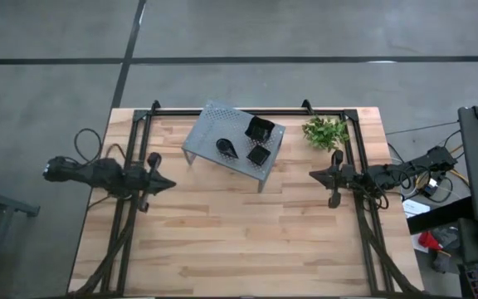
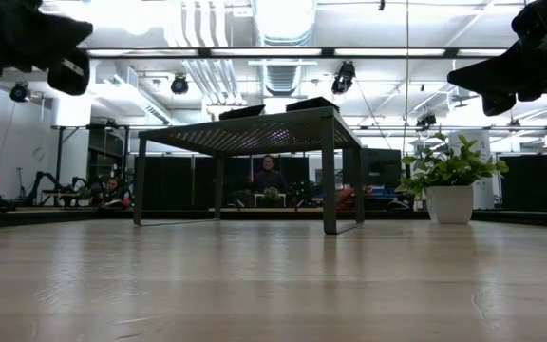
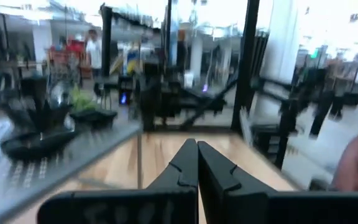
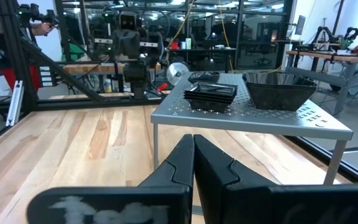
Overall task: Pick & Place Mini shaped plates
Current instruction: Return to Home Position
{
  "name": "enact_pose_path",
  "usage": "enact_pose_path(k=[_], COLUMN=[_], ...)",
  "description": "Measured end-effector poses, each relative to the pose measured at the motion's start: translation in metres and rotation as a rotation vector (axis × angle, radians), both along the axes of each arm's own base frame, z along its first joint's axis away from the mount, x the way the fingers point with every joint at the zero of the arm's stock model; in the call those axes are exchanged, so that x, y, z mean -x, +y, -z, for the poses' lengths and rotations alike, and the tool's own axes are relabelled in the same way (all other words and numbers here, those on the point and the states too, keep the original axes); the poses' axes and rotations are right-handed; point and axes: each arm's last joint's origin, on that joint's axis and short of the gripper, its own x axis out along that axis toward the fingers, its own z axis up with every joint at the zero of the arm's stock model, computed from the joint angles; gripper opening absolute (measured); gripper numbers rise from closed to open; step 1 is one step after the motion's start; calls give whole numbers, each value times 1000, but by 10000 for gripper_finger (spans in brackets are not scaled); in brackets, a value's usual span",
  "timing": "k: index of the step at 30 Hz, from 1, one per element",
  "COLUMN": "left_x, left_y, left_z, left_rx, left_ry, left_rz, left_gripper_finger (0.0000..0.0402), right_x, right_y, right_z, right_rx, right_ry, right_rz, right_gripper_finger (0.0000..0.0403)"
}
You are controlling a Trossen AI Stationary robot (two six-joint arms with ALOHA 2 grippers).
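The mini shaped plates sit in three small dark piles on top of the grey perforated shelf [image 1: 231, 139]: square ones [image 1: 259, 128] at its far right, a flat square stack [image 1: 258, 154] nearer, teardrop ones [image 1: 225, 147] to their left. The right wrist view shows the flat stack [image 4: 210, 94] and the deeper square dishes [image 4: 278, 88]. My left gripper [image 1: 171, 184] hovers shut over the table's left side, clear of the shelf. My right gripper [image 1: 311, 174] hovers shut at the right, just off the shelf's right end. Neither holds anything.
A small green plant [image 1: 324, 131] in a white pot [image 2: 449, 203] stands at the table's far right, close behind my right gripper. The shelf stands on thin legs [image 2: 330, 180] at the far middle. Bare wood [image 1: 239, 232] spreads across the near half.
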Motion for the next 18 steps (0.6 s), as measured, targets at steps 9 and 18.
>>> enact_pose_path(k=[9,18], left_x=[-3,-6], left_y=[1,1], left_z=[25,28], left_rx=[-14,-76], left_ry=[58,83], left_rz=[-60,-65], left_gripper_finger=[0,0], right_x=[0,0], right_y=[0,0], right_z=[0,0], right_rx=[1,1], right_ry=[2,2], right_rz=[0,1], right_gripper_finger=[8,8])
